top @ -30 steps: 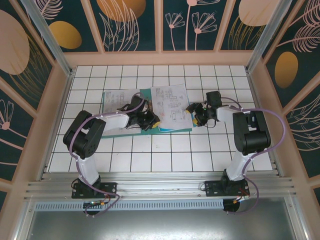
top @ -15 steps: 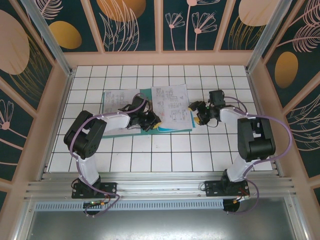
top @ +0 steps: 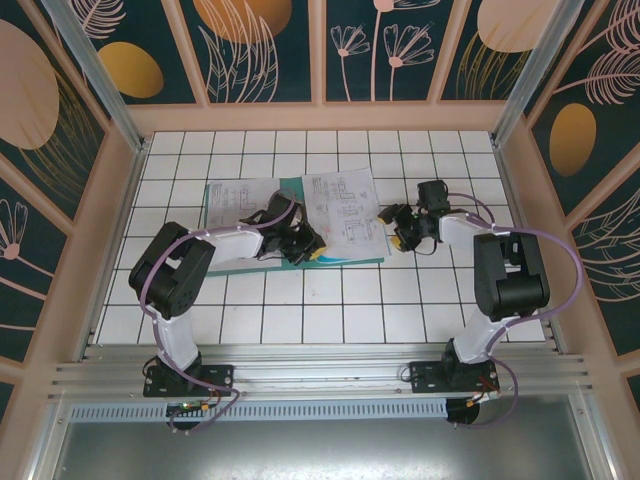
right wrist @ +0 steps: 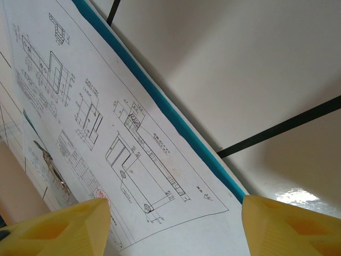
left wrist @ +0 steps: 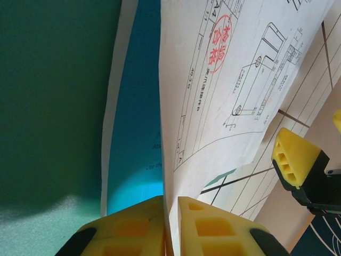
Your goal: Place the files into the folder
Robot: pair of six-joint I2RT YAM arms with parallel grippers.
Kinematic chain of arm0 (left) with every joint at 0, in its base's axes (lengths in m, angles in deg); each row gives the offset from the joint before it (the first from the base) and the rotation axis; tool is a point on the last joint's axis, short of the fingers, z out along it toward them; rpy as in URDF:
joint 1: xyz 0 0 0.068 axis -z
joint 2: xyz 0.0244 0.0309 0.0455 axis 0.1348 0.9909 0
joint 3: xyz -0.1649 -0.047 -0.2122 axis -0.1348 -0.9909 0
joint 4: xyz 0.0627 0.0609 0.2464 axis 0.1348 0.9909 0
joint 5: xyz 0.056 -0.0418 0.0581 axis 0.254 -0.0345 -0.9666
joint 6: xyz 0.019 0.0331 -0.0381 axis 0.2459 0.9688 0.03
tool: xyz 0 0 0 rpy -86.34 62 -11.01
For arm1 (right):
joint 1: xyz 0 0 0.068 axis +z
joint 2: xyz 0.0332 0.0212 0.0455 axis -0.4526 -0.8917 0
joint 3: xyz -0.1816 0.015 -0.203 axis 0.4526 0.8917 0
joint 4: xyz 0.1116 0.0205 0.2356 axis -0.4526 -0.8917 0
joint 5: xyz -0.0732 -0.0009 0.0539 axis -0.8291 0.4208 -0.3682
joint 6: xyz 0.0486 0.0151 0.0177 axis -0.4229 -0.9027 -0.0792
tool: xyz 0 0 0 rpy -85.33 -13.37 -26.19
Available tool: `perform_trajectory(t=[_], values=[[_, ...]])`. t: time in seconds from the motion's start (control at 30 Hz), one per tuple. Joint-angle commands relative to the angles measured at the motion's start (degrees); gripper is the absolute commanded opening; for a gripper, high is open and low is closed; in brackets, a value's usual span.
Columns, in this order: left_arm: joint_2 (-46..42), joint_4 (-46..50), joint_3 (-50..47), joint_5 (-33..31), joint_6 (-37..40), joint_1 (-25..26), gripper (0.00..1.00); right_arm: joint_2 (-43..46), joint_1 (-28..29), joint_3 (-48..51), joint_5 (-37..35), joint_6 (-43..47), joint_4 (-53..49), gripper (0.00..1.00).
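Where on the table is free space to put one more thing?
Free: tile rows between the folder and the arm bases; also rows between the folder and the back wall. Crowded: mid-table, around the files, left gripper, right gripper.

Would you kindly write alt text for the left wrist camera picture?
The left gripper, shut, pinches the edge of a white paper sheet printed with black technical drawings. Behind it show a bright cyan-blue sheet and, farther left, a flat teal-green folder.

Shows right end effector (right wrist: 176,229) open, yellow fingertips (right wrist: 58,226) wide apart at the lower corners. Shows white sheet (right wrist: 80,133) of technical drawings between them, overlying a cyan-blue sheet (right wrist: 176,113) on white tiled surface (right wrist: 240,64) with dark grout lines.
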Motion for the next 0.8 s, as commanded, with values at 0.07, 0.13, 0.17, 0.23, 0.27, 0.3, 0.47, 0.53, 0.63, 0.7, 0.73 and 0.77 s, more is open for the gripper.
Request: perform_trajectory(t=[0.07, 0.13, 0.17, 0.23, 0.27, 0.3, 0.47, 0.53, 0.63, 0.7, 0.73, 0.77], values=[[-0.11, -0.21, 1.20, 1.27, -0.86, 0.59, 0.20, 0.79, 0.06, -1.40, -3.63, 2.77, -2.83, 0.67], [-0.23, -0.26, 1.16, 1.70, -0.62, 0.59, 0.25, 1.13, 0.13, -2.32, -4.40, 3.67, -3.62, 0.67], [-0.46, -0.11, 1.03, 1.91, -0.46, 0.58, 0.27, 1.20, 0.17, -2.79, -4.65, 4.12, -4.18, 0.67], [-1.38, 1.34, 0.85, 1.33, 0.20, 0.60, 0.32, 1.17, 0.57, -4.01, -5.44, 5.06, -5.46, 0.67], [-2.04, 2.21, 0.79, 0.73, 0.56, 0.58, 0.35, 1.17, 0.80, -4.42, -5.71, 5.34, -5.82, 0.67], [-2.87, 3.35, 0.60, 0.08, 0.84, 0.60, 0.38, 1.23, 1.15, -4.83, -5.97, 5.63, -6.13, 0.67], [-7.29, 8.26, 0.24, -4.21, 1.77, 0.62, 0.51, 1.63, 3.02, -6.32, -7.22, 6.18, -7.21, 0.67], [-7.92, 9.06, -0.07, -5.00, 1.85, 0.58, 0.52, 1.57, 3.72, -6.78, -7.41, 6.22, -7.26, 0.67], [-6.56, 8.58, -0.51, -4.38, 1.51, 0.62, 0.52, 1.32, 4.60, -7.61, -7.32, 5.97, -7.30, 0.67], [-5.39, 8.47, -0.47, -4.22, 1.24, 0.56, 0.49, 1.36, 5.26, -8.41, -7.23, 5.97, -7.52, 0.67], [-5.12, 8.55, -0.37, -4.38, 1.16, 0.60, 0.48, 1.38, 5.54, -8.88, -7.23, 6.05, -7.61, 0.67], [-4.69, 8.56, -0.31, -4.58, 1.15, 0.62, 0.47, 1.53, 5.82, -9.40, -7.07, 6.23, -7.59, 0.67]])
